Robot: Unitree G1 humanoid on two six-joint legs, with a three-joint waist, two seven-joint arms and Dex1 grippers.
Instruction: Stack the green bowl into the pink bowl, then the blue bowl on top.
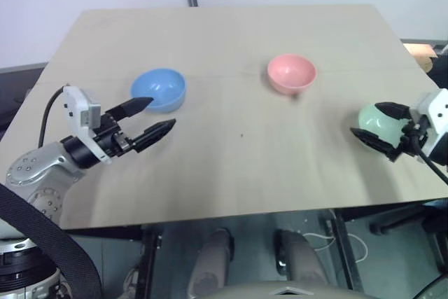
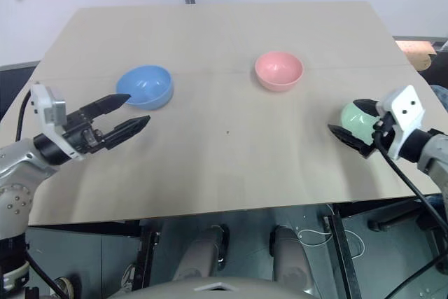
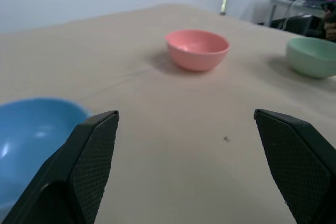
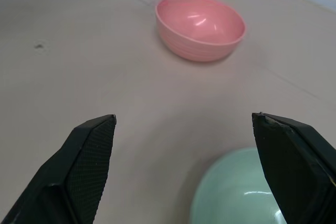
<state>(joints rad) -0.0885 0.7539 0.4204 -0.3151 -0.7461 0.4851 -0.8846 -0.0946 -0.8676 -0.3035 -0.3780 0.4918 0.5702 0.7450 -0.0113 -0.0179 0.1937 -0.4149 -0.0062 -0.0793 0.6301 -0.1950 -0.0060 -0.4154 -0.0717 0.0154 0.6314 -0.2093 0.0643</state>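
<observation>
Green bowl (image 2: 355, 121) just ahead of right gripper (image 2: 350, 122), partly between wide-apart fingers, unclamped. Left gripper (image 2: 128, 113) also spread, empty, beside blue bowl (image 2: 145, 86). Pink bowl (image 2: 278, 70) mid-table.

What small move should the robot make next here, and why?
Probably the right gripper should ease forward and close on the rim of the green bowl. Its fingers stand open on either side of that bowl, which sits upright on the table apart from the pink bowl, and green goes in first. The left gripper waits open near the blue bowl.
</observation>
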